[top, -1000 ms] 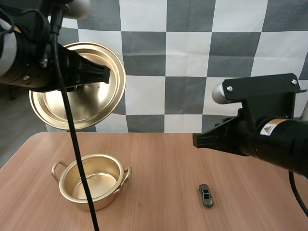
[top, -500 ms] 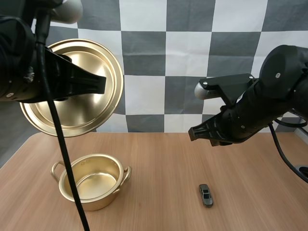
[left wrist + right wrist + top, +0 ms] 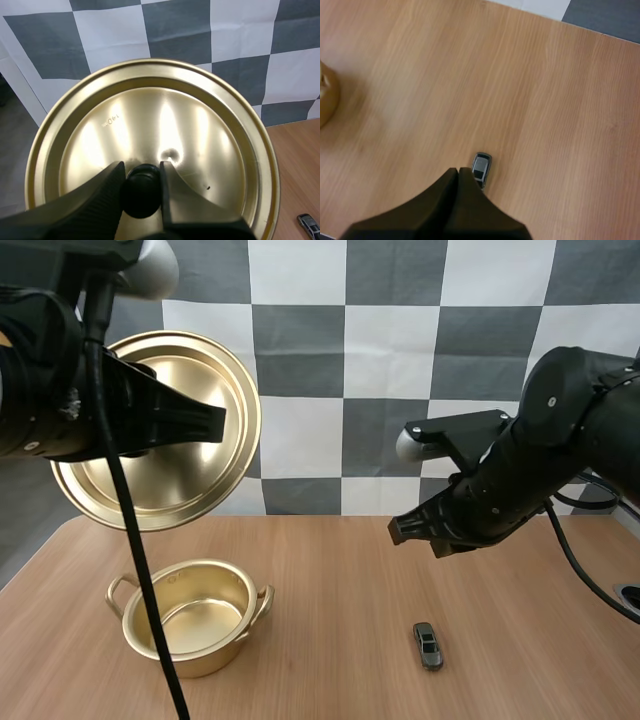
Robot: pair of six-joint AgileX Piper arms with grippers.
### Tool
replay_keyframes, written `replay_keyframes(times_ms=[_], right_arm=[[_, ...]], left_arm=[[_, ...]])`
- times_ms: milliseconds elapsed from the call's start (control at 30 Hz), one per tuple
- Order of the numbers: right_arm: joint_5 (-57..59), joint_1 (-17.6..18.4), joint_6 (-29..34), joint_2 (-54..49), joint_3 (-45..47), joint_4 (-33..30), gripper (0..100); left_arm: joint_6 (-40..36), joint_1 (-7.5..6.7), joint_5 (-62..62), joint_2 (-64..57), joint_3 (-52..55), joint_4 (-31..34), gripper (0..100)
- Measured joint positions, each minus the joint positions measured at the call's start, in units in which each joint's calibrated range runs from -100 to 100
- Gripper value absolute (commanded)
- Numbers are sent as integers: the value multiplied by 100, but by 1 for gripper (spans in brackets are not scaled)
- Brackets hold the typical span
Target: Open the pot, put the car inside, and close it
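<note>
My left gripper (image 3: 218,421) holds the gold lid (image 3: 200,472) tilted on edge high above the table's left side. In the left wrist view its fingertips pinch the lid's black knob (image 3: 141,190), with the lid's top (image 3: 165,115) facing the camera. Below it stands the gold pot (image 3: 190,615), uncovered and with nothing inside. The small grey toy car (image 3: 428,645) lies on the table at the front right. My right gripper (image 3: 396,530) hangs above and behind the car, shut on nothing. Its fingers form one dark wedge (image 3: 457,172) just short of the car (image 3: 481,166).
The wooden table (image 3: 330,580) has bare room between the pot and the car. In the right wrist view the pot's side (image 3: 327,97) shows well away from the car. The car (image 3: 310,225) also peeks past the lid's rim in the left wrist view.
My right arm has swung back and tilted down, bringing its gripper lower and pointed toward the car. The left arm with the lid has shifted only slightly.
</note>
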Motion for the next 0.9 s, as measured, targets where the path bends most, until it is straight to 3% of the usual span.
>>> replay_keyframes(times_ms=[133, 167, 200, 233, 500, 700, 900], right_arm=[[-4, 0, -176, 0, 279, -238, 61], [0, 0, -243, 0, 348, -286, 81], [0, 0, -332, 0, 389, -297, 94], [-2, 0, -463, 0, 425, -279, 100], [-10, 0, -1051, -12, 436, 51, 100], [-10, 0, -1045, -12, 451, 461, 100], [-10, 0, -1040, -12, 935, 431, 100]], left_arm=[[0, 0, 0, -4, 0, 0, 0], [0, 0, 0, -4, 0, 0, 0], [0, 0, 0, -4, 0, -12, 0], [0, 0, 0, -4, 0, -41, 0], [71, 0, 0, -4, 0, -92, 0], [82, 0, 0, -4, 0, -92, 0], [82, 0, 0, -4, 0, -92, 0]])
